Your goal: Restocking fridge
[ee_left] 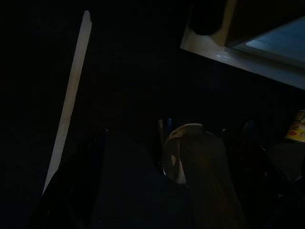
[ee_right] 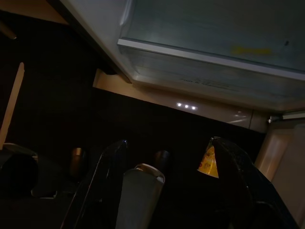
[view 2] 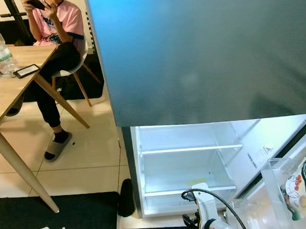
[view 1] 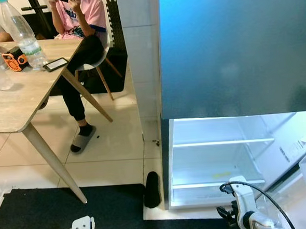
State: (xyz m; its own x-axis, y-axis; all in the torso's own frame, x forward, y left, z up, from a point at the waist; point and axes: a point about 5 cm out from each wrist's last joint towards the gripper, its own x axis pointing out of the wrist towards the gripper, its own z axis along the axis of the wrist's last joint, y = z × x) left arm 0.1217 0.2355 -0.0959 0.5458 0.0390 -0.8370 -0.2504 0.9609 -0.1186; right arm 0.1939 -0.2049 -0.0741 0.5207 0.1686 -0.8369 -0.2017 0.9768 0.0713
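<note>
The fridge (view 1: pixel 218 157) stands before me with its lower compartment open and lit; the white shelves (view 1: pixel 222 142) inside are bare. Its blue-grey upper door (view 1: pixel 237 47) is closed. The opened lower door's clear bin (view 2: pixel 274 190) holds a green snack bag (view 2: pixel 305 180). My right arm (view 1: pixel 247 207) hangs low in front of the fridge, and the right gripper (ee_right: pixel 167 143) is open, pointing at the dark floor below the fridge's bottom edge. A yellow packet (ee_right: pixel 208 162) lies near one finger. The left gripper (ee_left: pixel 174 131) hangs open over the dark mat.
A wooden table (view 1: pixel 17 102) at my left carries a water bottle (view 1: pixel 23 34) and a phone (view 1: pixel 55 64). A person (view 1: pixel 80 25) sits on a chair behind it. A black slipper (view 1: pixel 152 190) lies by the fridge's left corner, on the edge of the black mat (view 1: pixel 45 214).
</note>
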